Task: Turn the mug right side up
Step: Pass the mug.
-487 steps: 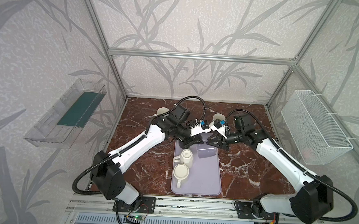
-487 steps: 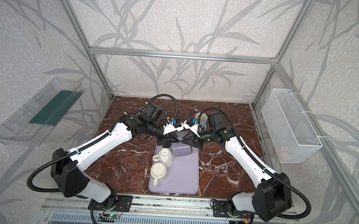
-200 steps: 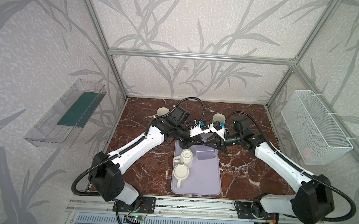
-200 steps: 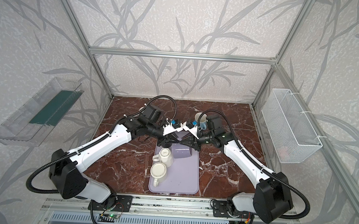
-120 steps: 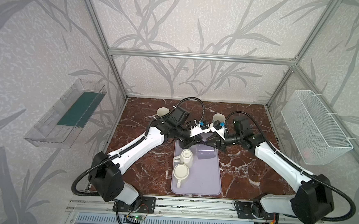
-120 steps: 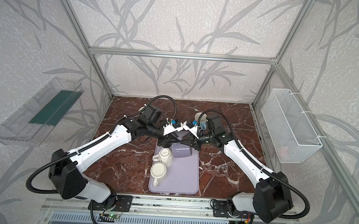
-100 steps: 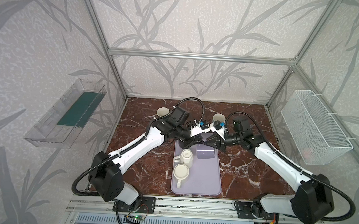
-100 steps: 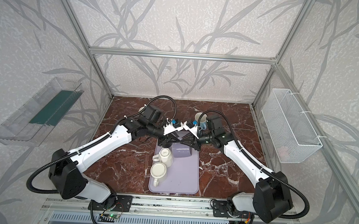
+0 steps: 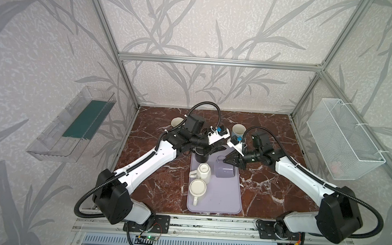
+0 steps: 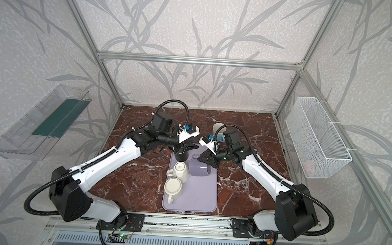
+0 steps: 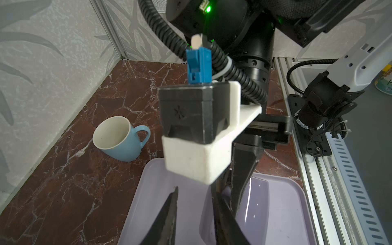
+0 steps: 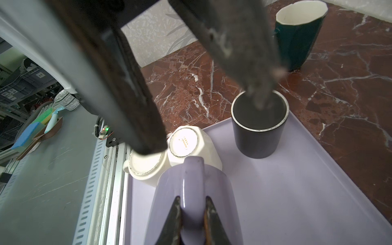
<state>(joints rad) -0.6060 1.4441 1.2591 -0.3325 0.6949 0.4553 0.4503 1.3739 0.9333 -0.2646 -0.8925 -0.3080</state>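
The turn looks about half made. The lavender mug (image 9: 224, 172) is neither mouth down nor upright; it lies tipped on its side over the upper right part of the tray (image 9: 223, 200), a little right of centre in both top views. Its handle is turned toward the upper edge of the frame. The right gripper (image 12: 192, 200) is closed on that handle, one finger on each side of the loop. Whether the mug's lower side rests on the tray or hangs just clear of it I cannot tell from these angles. The left gripper (image 11: 194, 191) hovers just beside the mug with its jaws apart and nothing between them, so it has no part in the hold. What is left, as I judge it, is to swing the mug round until its mouth faces up, set it on its base and release the handle. On the tray's left side a faceted white mug (image 9: 204, 173) and a round white mug (image 9: 197, 188) sit base up, touching each other. A blue mug (image 9: 238, 130) and a teal mug (image 9: 176, 122) stand mouth up on the marble behind the tray. The lavender mug itself is glossy and straight-walled, almost the tray's own pale colour, with a thick loop handle and a bright streak of reflected light along its side.
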